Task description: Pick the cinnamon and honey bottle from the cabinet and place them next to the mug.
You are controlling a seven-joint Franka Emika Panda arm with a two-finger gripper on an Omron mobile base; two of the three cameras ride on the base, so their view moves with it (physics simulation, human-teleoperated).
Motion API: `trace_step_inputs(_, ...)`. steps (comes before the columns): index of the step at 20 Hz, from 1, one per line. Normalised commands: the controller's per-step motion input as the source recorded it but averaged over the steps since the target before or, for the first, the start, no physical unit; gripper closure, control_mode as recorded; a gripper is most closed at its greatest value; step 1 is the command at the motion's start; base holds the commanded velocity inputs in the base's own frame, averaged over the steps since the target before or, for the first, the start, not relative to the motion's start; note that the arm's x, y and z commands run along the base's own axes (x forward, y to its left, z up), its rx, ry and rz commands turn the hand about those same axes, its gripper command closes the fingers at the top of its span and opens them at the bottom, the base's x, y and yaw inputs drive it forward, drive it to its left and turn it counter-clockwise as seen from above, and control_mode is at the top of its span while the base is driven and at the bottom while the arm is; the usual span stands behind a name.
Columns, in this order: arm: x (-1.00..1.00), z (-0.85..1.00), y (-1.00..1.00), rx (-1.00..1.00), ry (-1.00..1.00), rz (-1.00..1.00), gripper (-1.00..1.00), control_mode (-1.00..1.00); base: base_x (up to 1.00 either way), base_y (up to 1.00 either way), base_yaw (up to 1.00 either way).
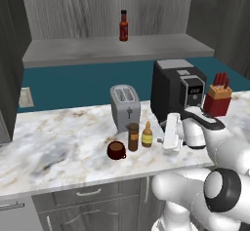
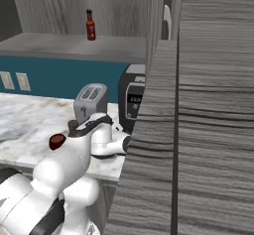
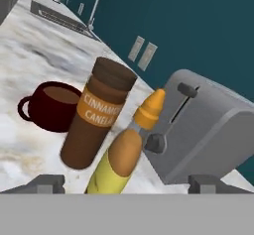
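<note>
On the marble counter the dark red-brown mug point(image 1: 116, 150) stands at the left. The brown cinnamon jar point(image 1: 133, 136) is right beside it, and the yellow honey bottle point(image 1: 147, 134) stands upright just right of the jar. In the hand view the mug point(image 3: 49, 105), the cinnamon point(image 3: 96, 112) and the honey bottle point(image 3: 124, 154) line up close together. My gripper point(image 1: 165, 138) hovers just right of the honey bottle, open and apart from it, holding nothing. Its fingertips point(image 3: 47, 183) frame the bottle in the hand view. The cabinet ledge point(image 1: 161, 47) runs above the counter.
A slim red bottle point(image 1: 123, 25) stands on the cabinet ledge. Behind the jar sits a grey toaster point(image 1: 125, 107), with a black coffee machine point(image 1: 176, 91) and a knife block point(image 1: 218, 98) further right. A grey panel point(image 2: 198, 130) blocks the right of the right base view.
</note>
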Motion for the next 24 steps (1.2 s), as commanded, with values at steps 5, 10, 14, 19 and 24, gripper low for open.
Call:
trace_step_inputs(5, -0.20, 0.94, -0.02, 0.02, 0.00, -0.01, -1.00, -1.00, 0.00, 0.00, 0.00)
trace_step_inputs(10, -0.25, 0.99, 0.00, 0.00, 0.23, -0.03, -1.00, -1.00, 0.00, 0.00, 0.00)
trace_step_inputs(14, -0.45, 0.93, 0.03, 0.00, 0.36, -0.09, -1.00, -1.00, 0.00, 0.00, 0.00)
trace_step_inputs(19, -0.55, 0.96, 0.04, 0.00, 0.36, -0.15, -1.00, -1.00, 0.00, 0.00, 0.00)
trace_step_inputs(24, -0.57, 0.76, 0.23, 0.00, 0.30, -0.28, -1.00, -1.00, 0.00, 0.00, 0.00)
